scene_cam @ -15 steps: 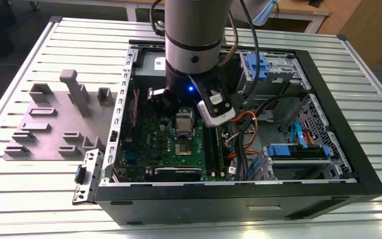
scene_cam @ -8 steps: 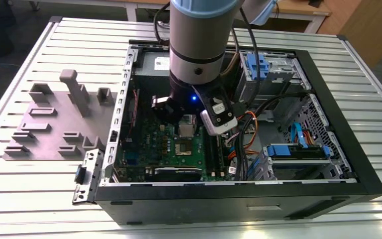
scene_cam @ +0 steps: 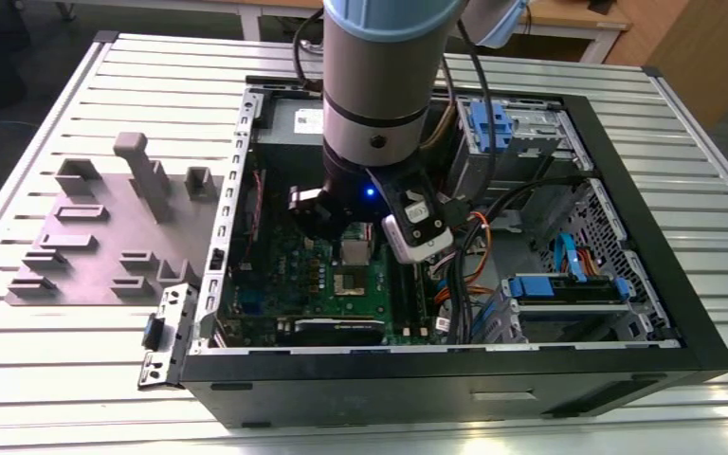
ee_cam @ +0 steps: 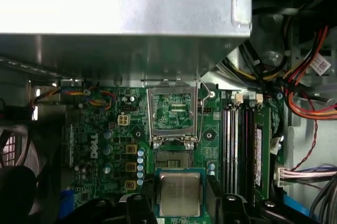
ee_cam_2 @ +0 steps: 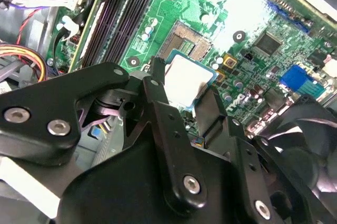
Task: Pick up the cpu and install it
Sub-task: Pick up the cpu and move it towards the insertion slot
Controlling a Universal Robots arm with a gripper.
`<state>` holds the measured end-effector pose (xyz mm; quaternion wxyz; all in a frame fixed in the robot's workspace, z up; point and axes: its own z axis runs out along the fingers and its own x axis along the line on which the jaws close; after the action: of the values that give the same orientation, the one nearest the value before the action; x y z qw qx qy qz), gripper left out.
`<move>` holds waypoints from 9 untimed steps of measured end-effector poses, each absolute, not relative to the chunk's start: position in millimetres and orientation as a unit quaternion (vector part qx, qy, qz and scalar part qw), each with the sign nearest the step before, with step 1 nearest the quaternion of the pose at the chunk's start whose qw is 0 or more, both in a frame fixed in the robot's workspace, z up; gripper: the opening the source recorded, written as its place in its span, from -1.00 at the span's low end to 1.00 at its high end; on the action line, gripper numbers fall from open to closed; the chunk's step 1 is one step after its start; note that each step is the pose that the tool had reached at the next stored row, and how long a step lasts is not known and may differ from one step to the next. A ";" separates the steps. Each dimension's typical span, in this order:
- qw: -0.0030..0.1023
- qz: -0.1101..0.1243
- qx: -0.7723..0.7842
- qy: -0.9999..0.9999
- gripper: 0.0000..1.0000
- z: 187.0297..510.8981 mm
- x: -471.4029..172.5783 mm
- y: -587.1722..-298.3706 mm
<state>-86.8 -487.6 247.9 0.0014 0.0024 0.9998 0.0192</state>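
Observation:
The cpu (ee_cam: 179,193), a small square chip with a silvery top and a green rim, sits between my black fingers (ee_cam: 138,205), one on each of two opposite sides. My gripper (ee_cam: 179,200) is shut on it, just above the green motherboard (ee_cam: 100,145). In the second wrist view the cpu (ee_cam_2: 187,77) hangs beside the bare socket (ee_cam_2: 192,40), gripped by my gripper (ee_cam_2: 184,95). The socket (ee_cam: 171,156) lies open, its silver metal frame (ee_cam: 172,109) hinged up beyond it. In the exterior view the arm (scene_cam: 371,123) reaches down into the case over the motherboard (scene_cam: 338,280).
The black computer case (scene_cam: 465,379) lies open on a slatted metal table (scene_cam: 86,379). Memory slots (ee_cam: 242,145) and coloured cable bundles (ee_cam: 305,92) run beside the socket. A black fan (ee_cam_2: 310,145) is close to the gripper. A grey tray with raised blocks (scene_cam: 99,237) sits at the exterior view's left.

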 end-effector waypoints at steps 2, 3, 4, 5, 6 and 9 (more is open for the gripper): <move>0.001 0.019 0.002 1.000 -0.06 244.9 -86.9 -488.4; 0.001 0.019 0.003 1.000 -0.06 243.0 -86.9 -488.5; 0.001 0.019 0.002 1.000 -0.06 241.2 -86.8 -488.6; 0.001 0.019 0.002 1.000 -0.06 239.5 -86.7 -488.6; 0.001 0.019 0.002 1.000 -0.06 237.7 -86.6 -488.6; 0.001 0.019 0.002 1.000 -0.06 232.1 -86.3 -488.6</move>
<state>-86.3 -488.6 232.1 0.0014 0.0025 0.9998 0.0192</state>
